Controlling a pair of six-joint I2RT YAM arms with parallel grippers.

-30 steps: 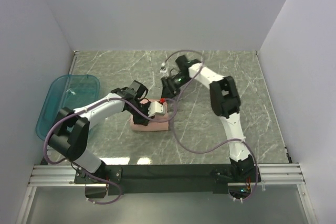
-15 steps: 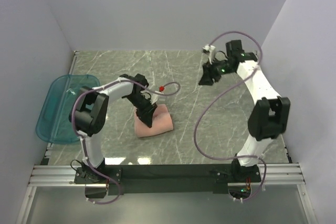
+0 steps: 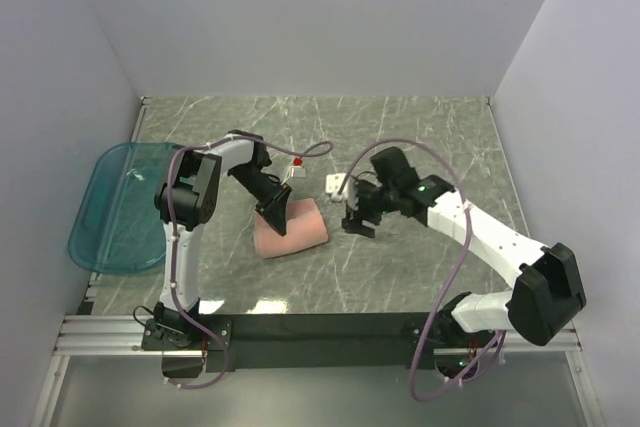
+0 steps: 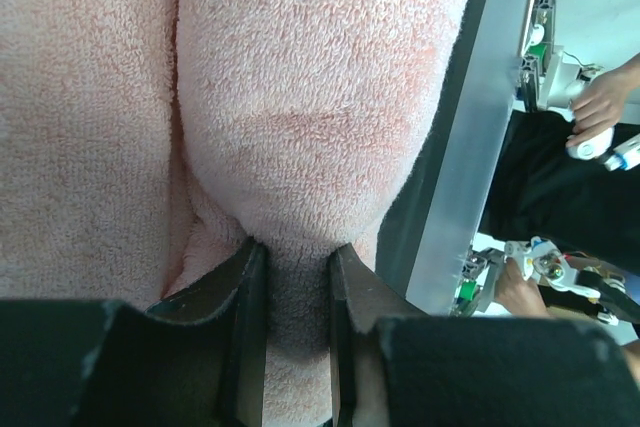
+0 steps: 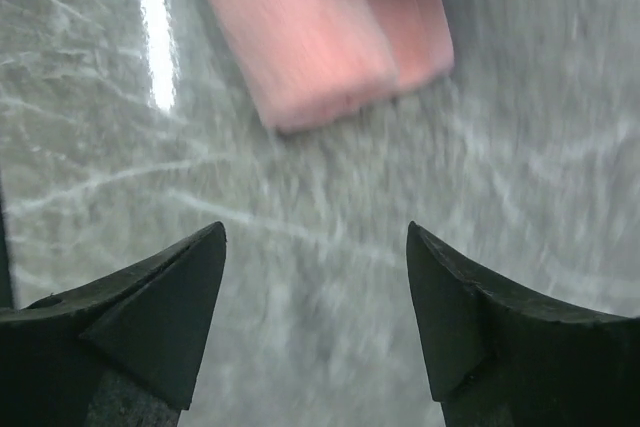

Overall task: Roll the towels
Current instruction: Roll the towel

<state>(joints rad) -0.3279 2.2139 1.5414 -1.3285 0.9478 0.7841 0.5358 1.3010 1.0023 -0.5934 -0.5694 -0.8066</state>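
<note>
The salmon-pink towel (image 3: pixel 303 232) lies bundled on the marble table in the top view, left of centre. My left gripper (image 3: pixel 274 215) presses down on its left end. In the left wrist view the towel (image 4: pixel 320 97) fills the left and middle of the frame as two thick lobes, and my left gripper (image 4: pixel 292 247) is shut on a fold of the right lobe. My right gripper (image 3: pixel 356 223) hovers just right of the towel, apart from it. The right wrist view shows that gripper (image 5: pixel 315 232) open with only table between its fingers, and the towel (image 5: pixel 310 37) ahead as two side-by-side rolls.
A teal translucent tray (image 3: pixel 112 209) sits at the table's left edge, against the left wall. White walls close in the back and both sides. A purple cable (image 3: pixel 395 143) loops over the right arm. Bare marble (image 3: pixel 420 127) stretches behind and to the right of the towel.
The right arm has swung from the back right down to the middle, close to the towel's right edge. The left gripper kept its hold on the towel and shifted only slightly.
</note>
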